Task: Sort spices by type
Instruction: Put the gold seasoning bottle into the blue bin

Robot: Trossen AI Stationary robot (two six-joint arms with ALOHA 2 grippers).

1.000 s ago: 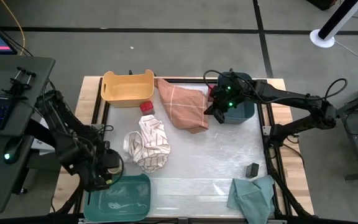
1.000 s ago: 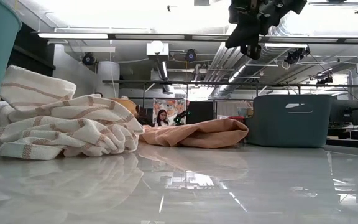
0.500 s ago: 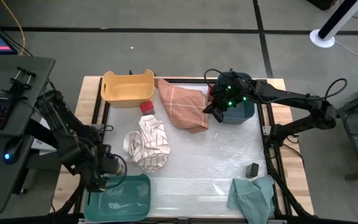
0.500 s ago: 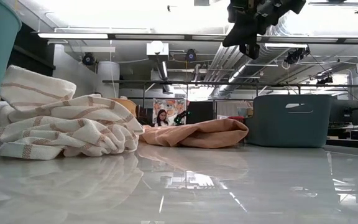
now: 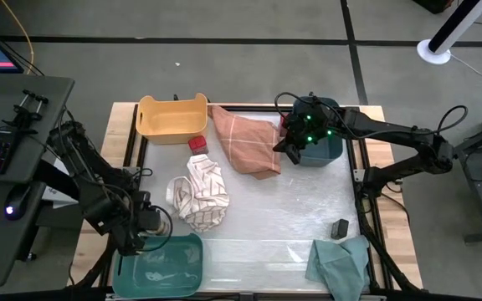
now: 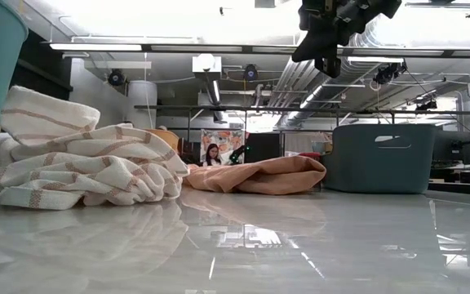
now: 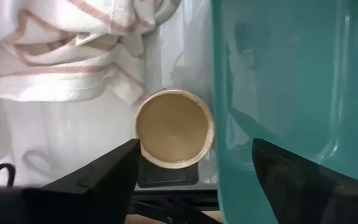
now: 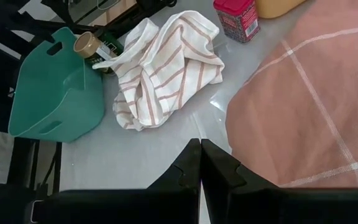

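L gripper [image 7: 191,165] fingers spread above tan-top jar [image 7: 174,128] beside teal bin [image 5: 161,266], not clamping. R gripper [image 5: 281,149] clenched, empty, over orange cloth [image 5: 245,140].

The white counter top [image 6: 317,245] is smooth and glossy, mirroring the ceiling lights, and its border [image 5: 124,125] looks like pale bare wood. Beside the left jaws, the translucent teal plastic bin [image 7: 291,93] has a shiny wall. Below those jaws, the round jar's tan lid [image 7: 173,127] looks matt and finely grained. The white-and-tan striped cloth [image 6: 80,163] beyond it is soft, ribbed weave.
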